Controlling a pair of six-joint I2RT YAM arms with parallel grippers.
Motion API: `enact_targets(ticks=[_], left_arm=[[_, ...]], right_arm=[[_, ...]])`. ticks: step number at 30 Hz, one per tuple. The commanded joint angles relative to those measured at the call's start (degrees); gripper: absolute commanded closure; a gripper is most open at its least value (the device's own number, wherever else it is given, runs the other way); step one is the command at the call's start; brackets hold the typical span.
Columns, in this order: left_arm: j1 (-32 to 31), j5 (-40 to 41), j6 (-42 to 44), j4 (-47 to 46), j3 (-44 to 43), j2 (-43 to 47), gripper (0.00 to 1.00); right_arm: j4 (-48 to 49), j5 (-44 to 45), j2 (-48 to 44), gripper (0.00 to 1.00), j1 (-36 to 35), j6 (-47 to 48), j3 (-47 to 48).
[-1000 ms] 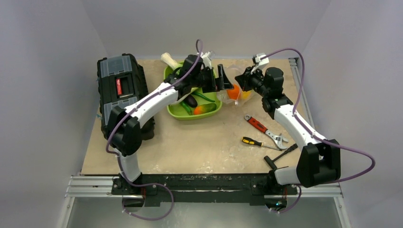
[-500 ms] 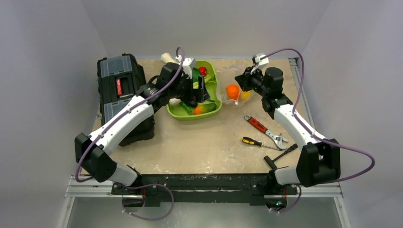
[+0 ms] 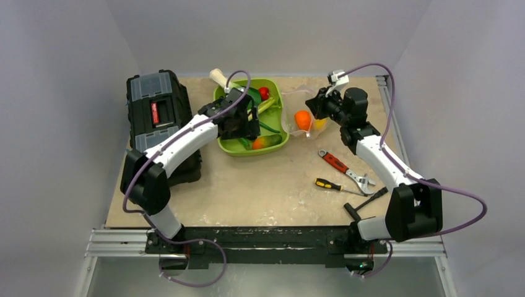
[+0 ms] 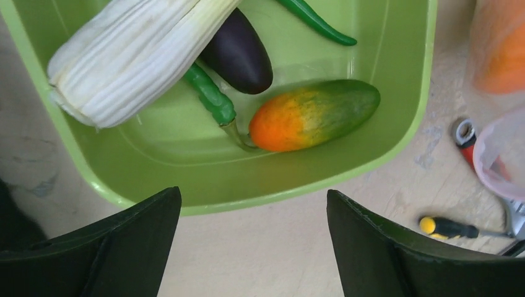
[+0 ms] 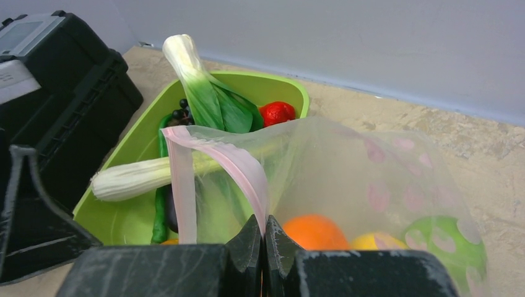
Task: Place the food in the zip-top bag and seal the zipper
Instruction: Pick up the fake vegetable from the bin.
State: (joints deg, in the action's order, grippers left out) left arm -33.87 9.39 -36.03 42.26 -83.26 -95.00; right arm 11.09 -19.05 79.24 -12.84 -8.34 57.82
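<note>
1. Status of left gripper (image 4: 252,204): hovering low over the near rim of the green tray (image 4: 167,154), fingers spread wide apart, gripping nothing.
2. Status of right gripper (image 5: 263,226): clenching tight on the zipper (image 5: 235,164), pinching the pale pink strip between closed fingers and holding that edge raised.
3. Location of zip-top bag (image 5: 371,179): resting on the table (image 3: 260,185) just beside the right wall of the green tray, mouth gaping toward the tray, body sagging away from the right gripper.
4. Food inside the zip-top bag: orange (image 5: 316,232) sitting just behind the clenched fingers, yellow piece (image 5: 374,240) lying beside it, green ball (image 5: 442,241) sitting at the far side, all three showing through the clear plastic.
5. Food lying in the green tray:
   - orange-green fruit (image 4: 312,116) lying along the near wall, directly ahead of the open left gripper;
   - dark eggplant (image 4: 238,52) lying behind it, touching the white ribbed stalk (image 4: 130,55);
   - green chili (image 4: 210,96) lying between stalk and fruit;
   - bok choy (image 5: 207,93) and red piece (image 5: 277,113) sitting at the far end.
6. Surroundings: black toolbox (image 3: 158,117) standing left of the tray; red-handled wrench (image 3: 340,166) and yellow screwdriver (image 3: 331,185) lying near the right arm.
</note>
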Motion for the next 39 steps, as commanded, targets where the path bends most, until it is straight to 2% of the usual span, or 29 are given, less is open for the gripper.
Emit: enact_targets(ticks=[1, 5, 9, 13, 22, 33, 39], left_arm=[[0.4, 0.2, -17.1, -7.6, -2.3, -3.3, 0.16], [0.8, 1.4, -25.0, -8.6, -6.1, -9.1, 0.23], [1.8, 3.5, -34.9, -7.2, -7.0, -13.7, 0.25], [3.2, 4.8, -41.2, -7.3, -6.1, -16.9, 0.25], [4.0, 8.1, -44.2, -10.6, -5.2, -21.3, 0.29], [3.8, 11.8, -48.2, -5.2, -9.4, -25.4, 0.35], [3.9, 12.5, -47.9, -5.9, -9.4, -26.1, 0.49]], right_arm=[[1.9, 0.0, 0.1, 1.00, -0.2, 0.1, 0.8], [1.8, 0.5, -0.4, 1.00, -0.3, 0.4, 0.6], [1.8, 0.6, -0.6, 1.00, -0.2, 0.4, 0.6], [1.9, 0.5, -0.4, 1.00, -0.3, 0.4, 0.6], [2.0, 0.5, -0.3, 1.00, -0.2, 0.7, 0.6], [2.1, 0.7, 0.2, 1.00, -0.3, 0.6, 0.7], [2.0, 0.9, 0.1, 1.00, -0.3, 0.7, 0.7]])
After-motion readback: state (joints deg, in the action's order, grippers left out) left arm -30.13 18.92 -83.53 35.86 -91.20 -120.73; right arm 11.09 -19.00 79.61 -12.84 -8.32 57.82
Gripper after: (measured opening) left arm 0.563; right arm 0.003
